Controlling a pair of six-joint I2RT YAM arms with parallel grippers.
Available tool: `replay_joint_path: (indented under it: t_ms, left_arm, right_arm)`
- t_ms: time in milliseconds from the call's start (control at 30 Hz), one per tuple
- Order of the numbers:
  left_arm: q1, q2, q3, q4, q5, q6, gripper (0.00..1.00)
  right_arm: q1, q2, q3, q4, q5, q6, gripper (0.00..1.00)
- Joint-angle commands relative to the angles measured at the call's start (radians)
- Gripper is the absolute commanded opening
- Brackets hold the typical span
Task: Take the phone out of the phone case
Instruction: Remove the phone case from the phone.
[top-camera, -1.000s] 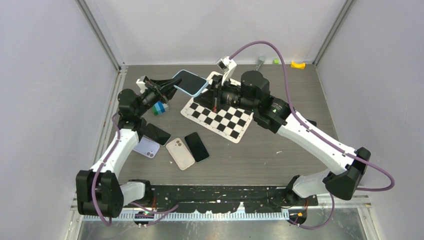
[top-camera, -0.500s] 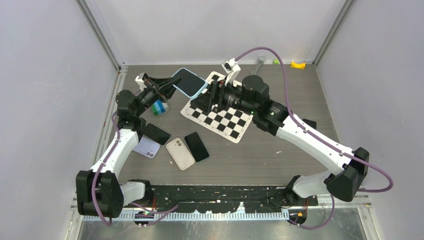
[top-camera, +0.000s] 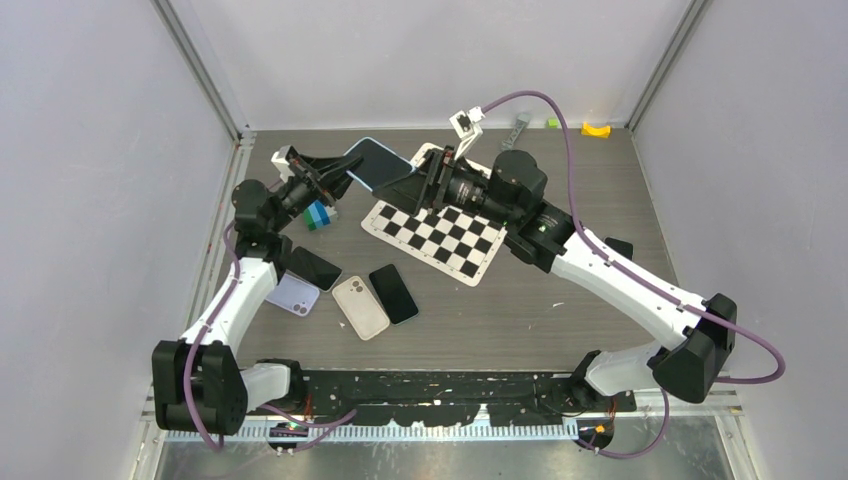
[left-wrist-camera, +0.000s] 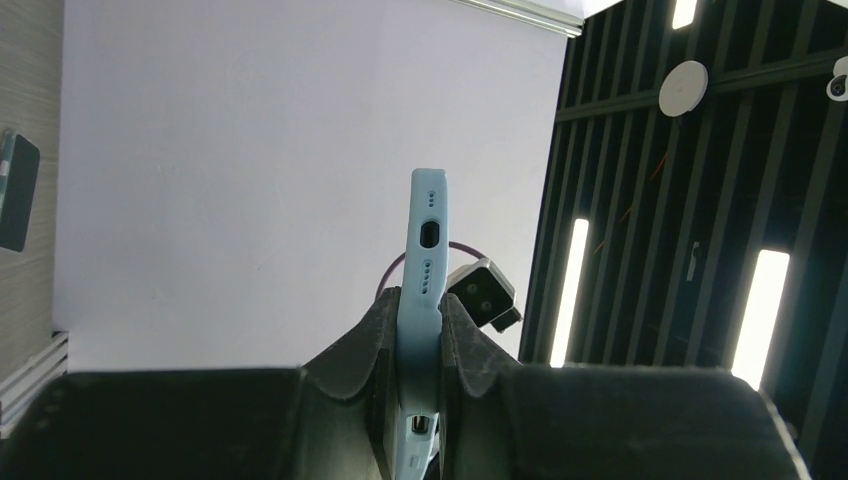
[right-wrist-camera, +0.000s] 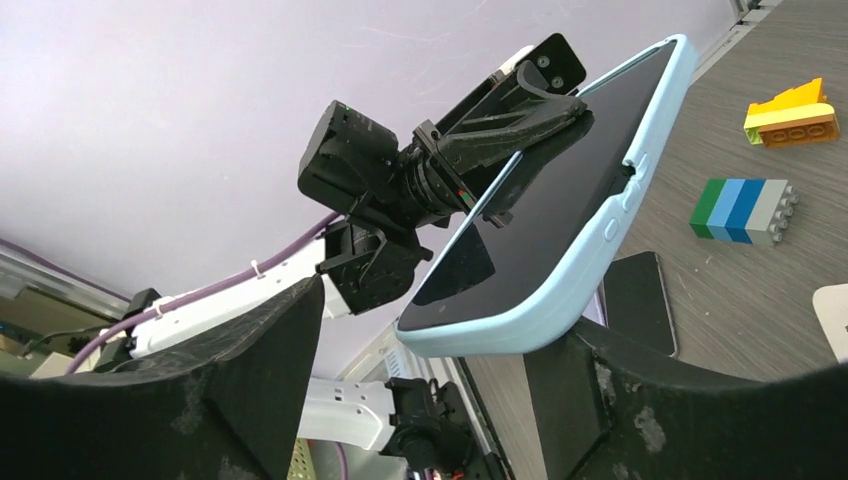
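The right arm's black two-finger gripper (top-camera: 422, 177), closed one second ago, now has its jaws spread wide. It has stayed close to the rectangular phone in the pale blue case (top-camera: 377, 162), and the end of this phone now lies between its fingers.

A light-blue cased phone (top-camera: 378, 162) fills the gap between the left claw (top-camera: 350, 172) and the spread right claw (top-camera: 421, 181). Beneath, a black-and-white checkerboard sheet (top-camera: 440, 235), a blue-green toy block (top-camera: 318, 216) and four flat phones (top-camera: 360, 307) crowd the grey bench (top-camera: 600, 230).
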Motion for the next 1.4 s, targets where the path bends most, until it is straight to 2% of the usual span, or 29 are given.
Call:
replay_joint_path:
  t_ms: [0, 167, 233, 400, 600, 967, 1100, 1367]
  left_arm:
    - [0.003, -0.008, 0.038, 0.073, 0.010, -0.077, 0.00]
    - [0.002, -0.011, 0.034, 0.040, 0.031, -0.089, 0.00]
    - [0.002, -0.013, 0.025, 0.032, 0.038, -0.096, 0.00]
    - [-0.004, -0.015, 0.017, 0.002, 0.057, -0.104, 0.00]
    - [-0.017, -0.013, 0.021, -0.029, 0.083, -0.102, 0.00]
    - [-0.024, -0.009, 0.038, -0.080, 0.110, -0.081, 0.00]
    - [-0.024, -0.009, 0.044, -0.084, 0.114, -0.079, 0.00]
    - [-0.026, -0.012, 0.051, -0.095, 0.121, -0.078, 0.00]
  right_arm:
    - [0.005, 0.010, 0.074, 0.001, 0.030, -0.006, 0.71]
    - [0.005, 0.033, 0.121, -0.120, -0.001, -0.144, 0.43]
    - [0.005, 0.040, 0.146, -0.190, -0.029, -0.222, 0.39]
    - [0.003, 0.079, 0.227, -0.331, -0.117, -0.369, 0.36]
    - [0.003, 0.122, 0.285, -0.480, -0.155, -0.492, 0.43]
    - [0.003, 0.147, 0.309, -0.534, -0.104, -0.555, 0.49]
    - [0.003, 0.146, 0.298, -0.521, -0.060, -0.558, 0.44]
    - [0.003, 0.155, 0.292, -0.526, 0.075, -0.586, 0.24]
